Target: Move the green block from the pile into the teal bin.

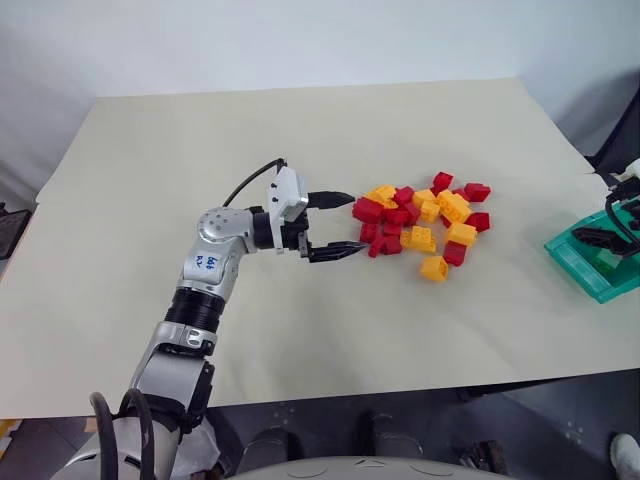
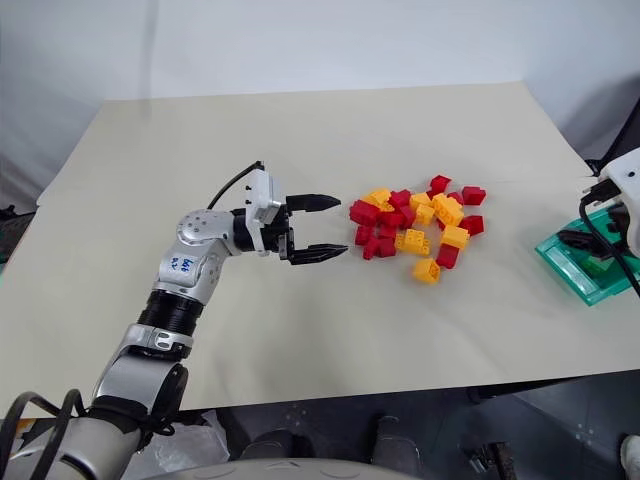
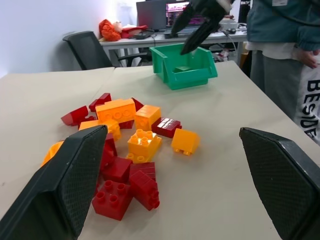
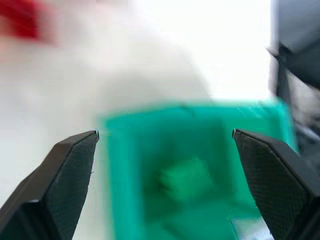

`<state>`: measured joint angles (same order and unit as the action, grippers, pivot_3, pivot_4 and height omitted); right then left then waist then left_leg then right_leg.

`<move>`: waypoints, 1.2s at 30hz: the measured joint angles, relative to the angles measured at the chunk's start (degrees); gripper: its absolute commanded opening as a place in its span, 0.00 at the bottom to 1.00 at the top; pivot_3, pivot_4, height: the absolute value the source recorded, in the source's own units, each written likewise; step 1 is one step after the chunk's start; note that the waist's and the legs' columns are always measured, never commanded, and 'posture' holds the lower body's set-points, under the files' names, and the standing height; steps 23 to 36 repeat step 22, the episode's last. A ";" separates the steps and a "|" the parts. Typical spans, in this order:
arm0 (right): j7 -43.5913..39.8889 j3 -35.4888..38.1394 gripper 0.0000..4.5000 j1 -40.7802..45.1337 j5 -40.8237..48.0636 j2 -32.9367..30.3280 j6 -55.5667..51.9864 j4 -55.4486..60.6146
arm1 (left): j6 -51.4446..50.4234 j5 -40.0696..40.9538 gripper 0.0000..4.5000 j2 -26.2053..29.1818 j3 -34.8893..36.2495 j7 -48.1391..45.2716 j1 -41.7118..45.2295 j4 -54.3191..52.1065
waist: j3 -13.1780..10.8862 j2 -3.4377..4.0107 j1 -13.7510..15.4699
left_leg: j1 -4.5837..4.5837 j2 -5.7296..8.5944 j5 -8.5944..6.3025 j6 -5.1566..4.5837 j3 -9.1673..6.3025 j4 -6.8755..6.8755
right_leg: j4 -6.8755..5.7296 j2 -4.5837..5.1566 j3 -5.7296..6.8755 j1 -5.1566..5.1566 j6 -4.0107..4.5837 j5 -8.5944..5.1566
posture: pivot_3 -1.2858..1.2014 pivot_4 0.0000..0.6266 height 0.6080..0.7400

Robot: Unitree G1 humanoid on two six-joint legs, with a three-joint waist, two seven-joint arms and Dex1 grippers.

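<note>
The pile (image 1: 420, 222) of red and yellow-orange bricks lies right of the table's centre. My left gripper (image 1: 357, 222) is level and open at the pile's left edge, its fingers above the table just short of the nearest red bricks and nothing held. The teal bin (image 1: 585, 268) sits at the table's right edge. The green block (image 4: 185, 177) lies on the bin's floor, and the left wrist view also shows the green block (image 3: 182, 68) inside the teal bin (image 3: 192, 75). My right gripper (image 4: 165, 132) hangs over the bin, open and empty, fingers apart above the block.
Beige paper (image 1: 300, 130) covers the table, with bare room behind and left of the pile. A person (image 3: 285, 55) stands just past the bin at the table's right side. An office chair (image 3: 90, 50) and a desk with laptops stand beyond the table.
</note>
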<state>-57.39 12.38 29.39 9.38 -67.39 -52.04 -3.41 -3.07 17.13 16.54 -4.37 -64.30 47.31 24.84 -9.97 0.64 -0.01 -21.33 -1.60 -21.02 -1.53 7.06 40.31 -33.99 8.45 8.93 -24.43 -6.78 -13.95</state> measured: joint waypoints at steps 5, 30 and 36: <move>-7.51 1.08 1.00 -7.49 9.81 1.26 -0.52 13.43 | -0.11 1.83 1.00 1.50 1.54 -1.42 -5.39 -3.12 | -0.02 -0.04 -0.02 | 0.01 0.01 0.00 0.00 -0.17 0.10 | 0.01 0.01 -0.04 0.02 0.01 0.01 | 0.52 0.24 1.00; -19.87 -3.64 1.00 -9.04 13.27 21.52 44.42 -5.01 | -4.43 6.88 1.00 13.02 9.58 -1.31 -22.77 -15.55 | -0.03 -0.35 0.02 | 0.14 -0.09 -0.03 -0.04 -0.26 0.67 | -0.06 0.02 0.02 0.43 0.08 0.06 | 0.52 0.24 1.00; -19.87 -3.64 1.00 -9.04 13.27 21.52 44.42 -5.01 | -4.43 6.88 1.00 13.02 9.58 -1.31 -22.77 -15.55 | -0.03 -0.35 0.02 | 0.14 -0.09 -0.03 -0.04 -0.26 0.67 | -0.06 0.02 0.02 0.43 0.08 0.06 | 0.52 0.24 1.00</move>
